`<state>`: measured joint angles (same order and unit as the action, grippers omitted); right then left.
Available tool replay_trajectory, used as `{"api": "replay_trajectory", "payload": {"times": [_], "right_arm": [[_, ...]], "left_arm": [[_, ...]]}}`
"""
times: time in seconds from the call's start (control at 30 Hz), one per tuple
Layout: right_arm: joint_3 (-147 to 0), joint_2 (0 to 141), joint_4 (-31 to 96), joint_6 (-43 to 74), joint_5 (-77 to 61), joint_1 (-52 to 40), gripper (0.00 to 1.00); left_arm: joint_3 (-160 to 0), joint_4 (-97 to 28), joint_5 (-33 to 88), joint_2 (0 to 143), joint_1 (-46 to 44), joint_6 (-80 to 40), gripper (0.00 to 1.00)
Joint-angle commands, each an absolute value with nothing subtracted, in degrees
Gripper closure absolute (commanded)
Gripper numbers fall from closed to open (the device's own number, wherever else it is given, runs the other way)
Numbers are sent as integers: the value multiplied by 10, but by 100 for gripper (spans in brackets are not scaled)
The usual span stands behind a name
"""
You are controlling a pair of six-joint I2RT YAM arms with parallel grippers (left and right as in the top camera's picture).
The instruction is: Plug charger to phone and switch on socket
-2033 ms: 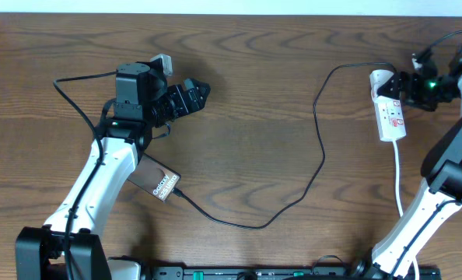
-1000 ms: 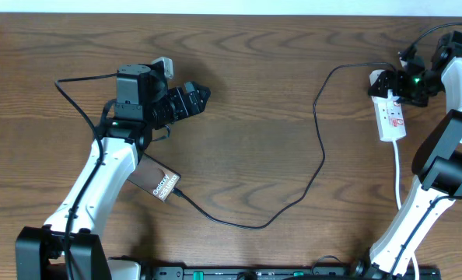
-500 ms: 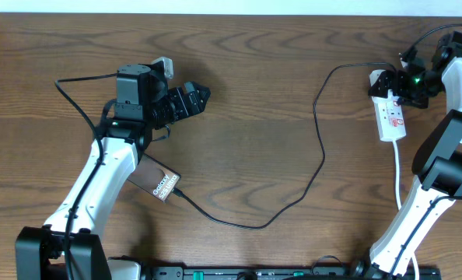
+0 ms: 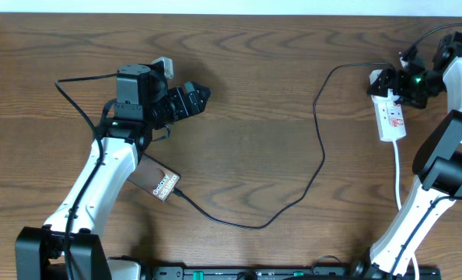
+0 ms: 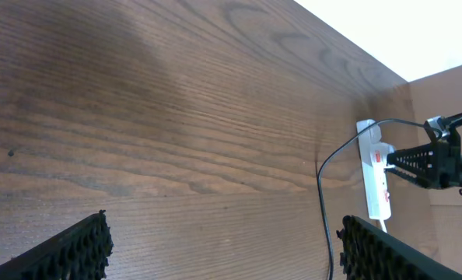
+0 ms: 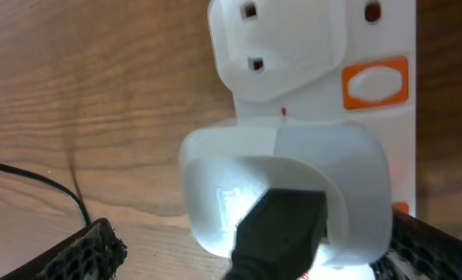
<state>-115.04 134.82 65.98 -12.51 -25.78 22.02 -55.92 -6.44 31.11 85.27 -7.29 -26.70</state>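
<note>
The phone (image 4: 156, 181) lies flat on the table, partly under my left arm. The charger (image 4: 322, 152), a thin black cable, has its tip against the phone's right end and loops up to a white plug head (image 4: 380, 78) on the socket (image 4: 392, 118). My right gripper (image 4: 394, 84) is open and hovers over that end. In the right wrist view its fingers (image 6: 91, 249) stand either side of the plug head (image 6: 285, 183), beside an orange switch (image 6: 375, 82). My left gripper (image 4: 201, 95) is open over bare wood with nothing between its fingers (image 5: 69, 250).
The socket's white cord (image 4: 398, 175) runs down toward the front edge beside my right arm. The left wrist view shows the socket (image 5: 375, 175) and charger cable (image 5: 324, 202) far off, near the table's back edge. A black rail (image 4: 254, 272) lines the front.
Since the earliest frame my right gripper has shifted only slightly, staying over the socket's plug end; in the last second it has barely moved. The left arm is still.
</note>
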Motion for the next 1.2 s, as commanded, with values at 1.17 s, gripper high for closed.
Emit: {"api": "replay_trajectory", "payload": {"times": [1.17], "right_arm": [[-1479,1342,924,19,-116,212,1]], "left_arm": [[-573,-62,303,842,-76,-255,9]]}}
